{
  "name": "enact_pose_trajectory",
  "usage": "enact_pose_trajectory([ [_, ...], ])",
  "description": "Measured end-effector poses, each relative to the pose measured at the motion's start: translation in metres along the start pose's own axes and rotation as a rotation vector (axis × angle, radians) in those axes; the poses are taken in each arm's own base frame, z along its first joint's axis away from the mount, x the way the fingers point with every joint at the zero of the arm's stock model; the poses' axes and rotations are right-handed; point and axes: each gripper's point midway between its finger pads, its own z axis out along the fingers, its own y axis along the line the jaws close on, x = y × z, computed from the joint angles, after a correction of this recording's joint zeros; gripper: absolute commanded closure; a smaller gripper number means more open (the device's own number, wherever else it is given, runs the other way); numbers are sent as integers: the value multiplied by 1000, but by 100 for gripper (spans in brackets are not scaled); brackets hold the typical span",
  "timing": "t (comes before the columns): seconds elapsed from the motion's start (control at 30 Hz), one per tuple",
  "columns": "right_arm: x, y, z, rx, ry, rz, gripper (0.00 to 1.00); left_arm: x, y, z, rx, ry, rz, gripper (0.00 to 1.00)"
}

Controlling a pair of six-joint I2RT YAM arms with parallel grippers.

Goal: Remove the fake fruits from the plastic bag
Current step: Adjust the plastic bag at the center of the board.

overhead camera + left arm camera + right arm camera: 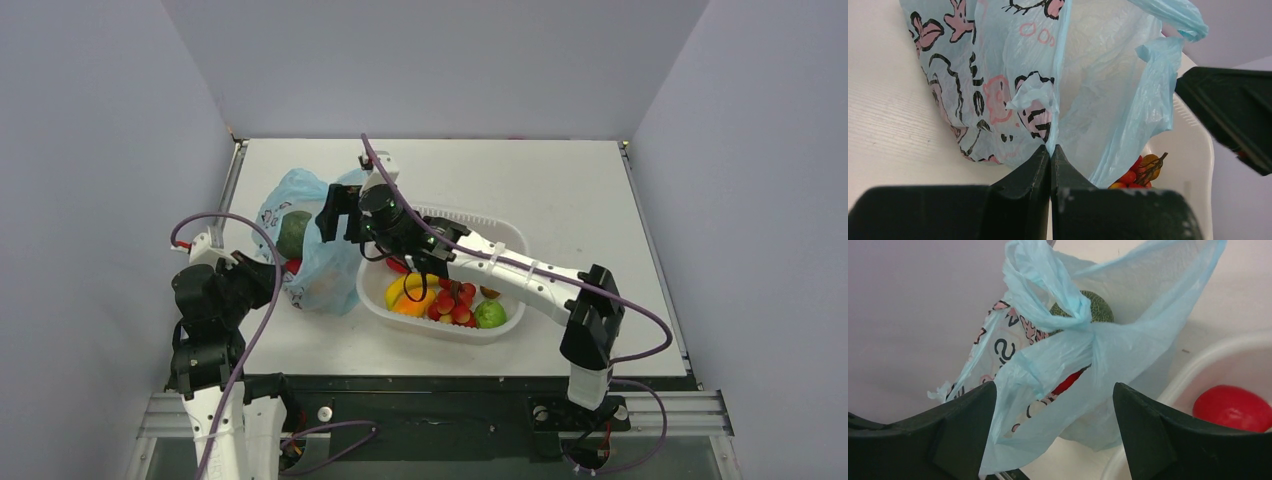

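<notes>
The light-blue plastic bag (305, 250) with pink-and-dark cartoon print lies left of the white tub. The grey-green melon (293, 232) shows in its open mouth, with a red fruit (293, 266) below it. A pale orange shape (322, 285) shows dimly through the plastic. My left gripper (1050, 150) is shut on a fold of the bag (998, 75) at its near side. My right gripper (1054, 387) is open, with the bag's knotted handle (1073, 325) between its fingers, untouched. The melon (1100, 307) and red fruit (1068, 382) show behind the handle.
The white tub (505, 235) stands right of the bag and holds a yellow banana (400, 288), a red grape bunch (455, 300), a green fruit (490, 314) and a red round fruit (1233, 407). The right arm reaches across the tub. Walls enclose the table on three sides.
</notes>
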Motion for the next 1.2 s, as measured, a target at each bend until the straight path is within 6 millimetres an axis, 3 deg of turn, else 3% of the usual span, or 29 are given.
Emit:
enact_pose_trajectory([
  [0.1, 27, -5, 3, 44, 24, 83, 17, 1, -2, 0, 11, 6, 3, 100],
  [0.17, 42, -7, 8, 61, 37, 119, 26, 2, -3, 0, 17, 10, 5, 100],
  [0.3, 60, -12, 23, 73, 50, 149, 56, 3, -4, 0, 24, 17, 5, 97],
  [0.37, 70, -16, 25, 70, 59, 143, 75, 3, -3, 1, 19, 21, 3, 93],
  [0.4, 74, -18, 25, 62, 63, 137, 94, 3, -2, 2, 16, 25, 3, 92],
  [0.43, 81, -19, 25, 48, 69, 130, 99, 3, -1, 3, 12, 26, 3, 90],
  [0.63, 137, -39, 16, -1, 172, 77, 100, 1, 7, 6, -35, 15, -3, 77],
  [0.7, 142, -34, 14, -34, 168, 61, 100, -1, 11, 6, -58, 1, -7, 70],
  [0.87, 155, -22, -6, -91, 179, -24, 100, -5, 23, 5, -126, -29, -21, 32],
  [0.93, 161, -18, -11, -105, 185, -55, 100, -6, 28, 4, -154, -40, -26, 24],
  [1.2, 164, -16, -14, -116, 186, -169, 100, -10, 40, -6, -235, -43, 22, 20],
])
